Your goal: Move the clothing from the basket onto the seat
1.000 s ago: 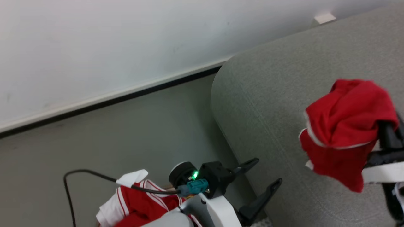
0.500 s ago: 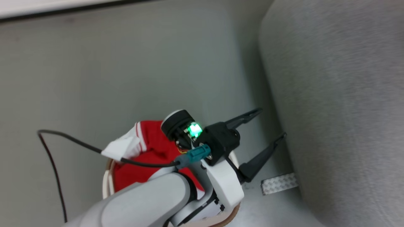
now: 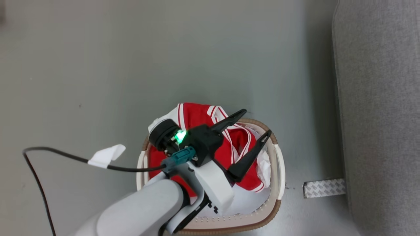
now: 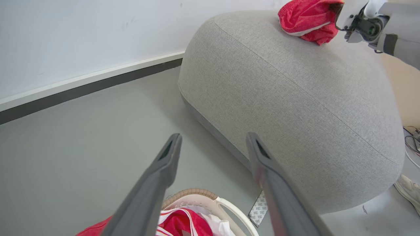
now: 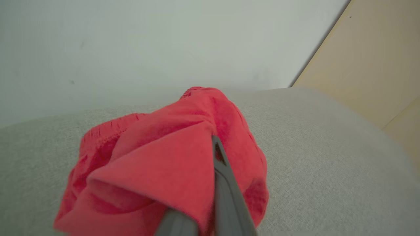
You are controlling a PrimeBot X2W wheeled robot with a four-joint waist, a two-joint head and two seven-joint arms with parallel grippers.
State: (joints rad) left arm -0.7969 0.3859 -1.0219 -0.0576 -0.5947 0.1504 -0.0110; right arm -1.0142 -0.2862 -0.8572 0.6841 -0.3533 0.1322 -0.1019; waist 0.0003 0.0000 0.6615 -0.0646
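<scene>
The white basket [image 3: 275,157] with a brown rim stands on the floor, and red clothing [image 3: 197,118] with white stripes is heaped in it. My left gripper [image 3: 257,121] hovers open just above that heap, nothing between its fingers. The left wrist view looks past the same open gripper [image 4: 213,136] to the big grey seat [image 4: 295,98]. At that view's top right another red garment [image 4: 305,16] hangs over the seat's top. My right gripper [image 5: 210,144] is shut on this garment [image 5: 157,164], which drapes over its fingers just above the seat [image 5: 328,164].
The seat's edge [image 3: 377,98] runs along the basket's right. A black cable [image 3: 49,154] with a white tag [image 3: 106,155] runs from my left gripper above the floor at left. A tape strip [image 3: 324,187] lies by the seat. A white wall with dark skirting [image 4: 82,88] stands behind.
The head camera has swung down from the seat to the basket, so the held garment has left that view. The left gripper stays open and now stands over the basket.
</scene>
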